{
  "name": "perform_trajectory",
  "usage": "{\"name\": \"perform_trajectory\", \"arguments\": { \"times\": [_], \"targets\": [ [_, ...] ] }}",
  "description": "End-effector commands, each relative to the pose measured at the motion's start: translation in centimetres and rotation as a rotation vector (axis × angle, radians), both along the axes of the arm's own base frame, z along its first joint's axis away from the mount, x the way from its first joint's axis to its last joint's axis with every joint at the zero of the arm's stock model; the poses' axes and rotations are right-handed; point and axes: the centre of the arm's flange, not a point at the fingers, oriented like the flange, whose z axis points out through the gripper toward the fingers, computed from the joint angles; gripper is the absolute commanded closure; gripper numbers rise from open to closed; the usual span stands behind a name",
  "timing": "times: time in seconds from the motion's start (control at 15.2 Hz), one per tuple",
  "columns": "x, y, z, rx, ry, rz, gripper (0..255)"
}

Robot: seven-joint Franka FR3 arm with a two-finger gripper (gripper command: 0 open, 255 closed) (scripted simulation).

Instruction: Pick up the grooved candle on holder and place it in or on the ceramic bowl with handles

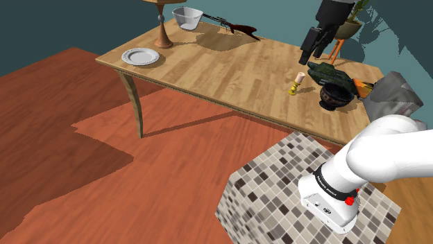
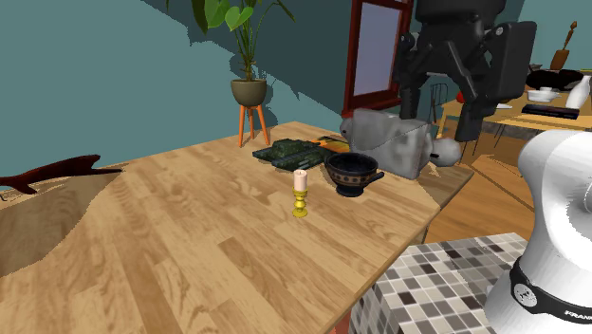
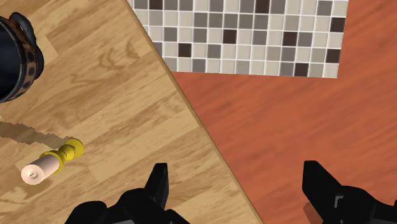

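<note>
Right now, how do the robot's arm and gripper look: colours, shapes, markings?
The arm is white with smooth, rounded links. A dark band with small white lettering circles one joint, with a red dot beside it. The gripper is all black, with two blocky fingers.

Bright light, hard-edged shadows on table (image 1: 229, 73) and floor (image 1: 62, 104).

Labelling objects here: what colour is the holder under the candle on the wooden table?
Bright yellow holder, beneath the pale pink candle; wrist view shows it best.

1 candle w/ holder (image 1: 297, 84), 1 dark bowl (image 1: 336, 97), 1 plate (image 1: 141, 56), 1 table (image 1: 222, 69), 1 potted plant (image 2: 249, 91)
</note>
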Motion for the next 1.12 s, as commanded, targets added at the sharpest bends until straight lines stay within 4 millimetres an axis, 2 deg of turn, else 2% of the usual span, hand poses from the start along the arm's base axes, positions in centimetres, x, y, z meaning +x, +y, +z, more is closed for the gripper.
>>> {"name": "perform_trajectory", "arguments": {
  "times": [0.0,1.06],
  "targets": [
    [0.0,0.0,0.0,0.0,0.0,0.0,0],
    [5.3,-17.4,-10.6,0.01,-0.037,-0.003,0]
  ]
}}
